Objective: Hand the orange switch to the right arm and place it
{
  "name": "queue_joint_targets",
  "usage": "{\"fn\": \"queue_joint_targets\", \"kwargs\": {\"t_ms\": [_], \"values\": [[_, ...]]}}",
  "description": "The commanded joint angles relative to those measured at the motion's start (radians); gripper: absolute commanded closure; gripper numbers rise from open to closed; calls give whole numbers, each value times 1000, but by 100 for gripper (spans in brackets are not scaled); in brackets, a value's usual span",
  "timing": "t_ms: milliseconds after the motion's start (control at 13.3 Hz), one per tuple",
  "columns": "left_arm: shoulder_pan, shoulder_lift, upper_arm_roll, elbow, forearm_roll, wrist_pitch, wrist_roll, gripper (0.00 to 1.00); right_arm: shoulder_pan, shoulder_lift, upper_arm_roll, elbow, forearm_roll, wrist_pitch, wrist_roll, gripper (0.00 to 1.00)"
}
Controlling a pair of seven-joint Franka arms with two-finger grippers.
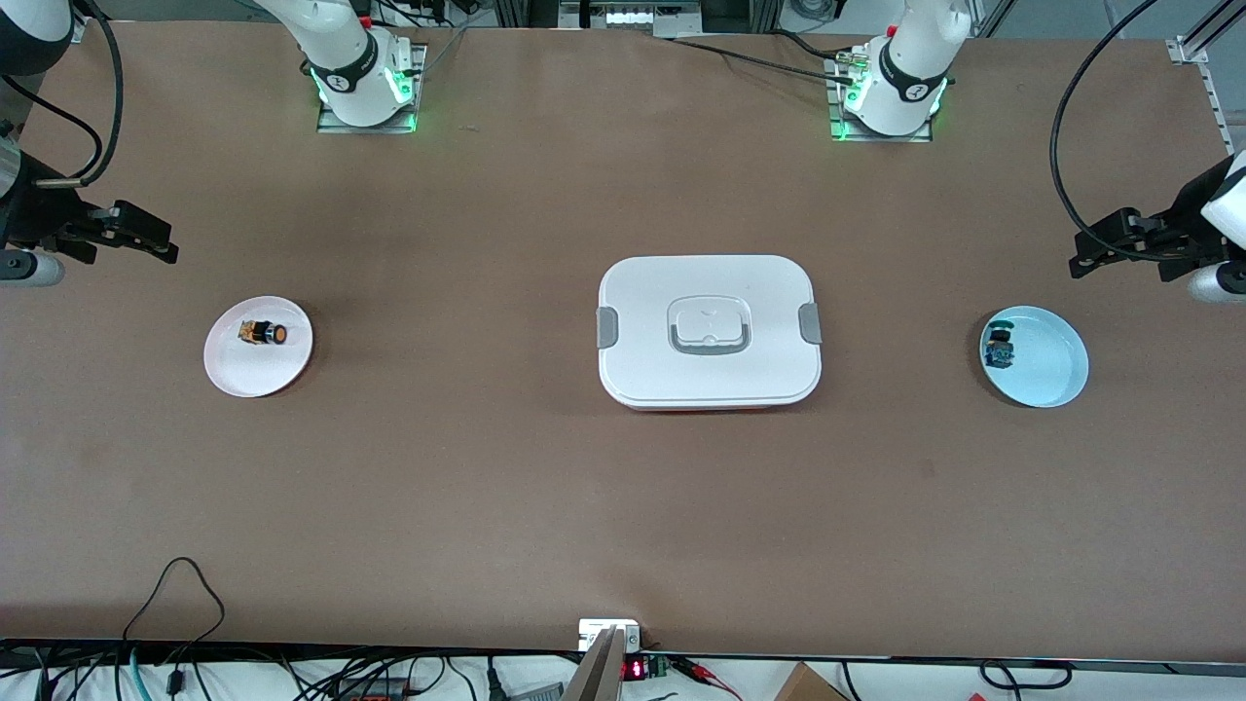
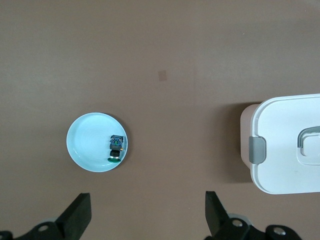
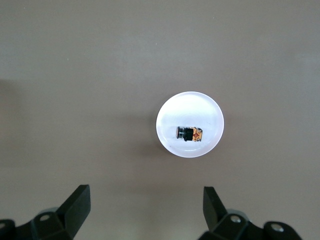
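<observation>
We see a wide brown desk [image 1: 487, 487]. Three things lie directly on it. In the middle sits a white rectangular lunch box [image 1: 710, 331] with grey clips at both ends and a closed lid. Toward the right arm's end of the desk there is a small white plate [image 1: 234, 375]. Toward the left arm's end there is a light blue plate [image 1: 1051, 375]. Both plates are well apart from the box. Along the top edge the two arm bases are fixed on metal mounting plates [image 1: 370, 122].

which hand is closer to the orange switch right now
Right. The right hand hangs open above the table by the white plate holding the orange switch; the left hand is open at the left arm's end, near the blue plate.
</observation>
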Motion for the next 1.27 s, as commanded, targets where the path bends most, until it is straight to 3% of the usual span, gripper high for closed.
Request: {"fn": "queue_joint_targets", "kwargs": {"t_ms": [0,300,1199], "values": [[7,15,-2,32,9,-22,18,0,16,-11,-10,12,7,-20,10,0],[7,15,-4,32,9,-22,17,0,7,-2,-16,64,7,-66,10,0],[7,15,-3,32,9,-22,17,0,6,-1,-16,79,7,-102,31,0]]}}
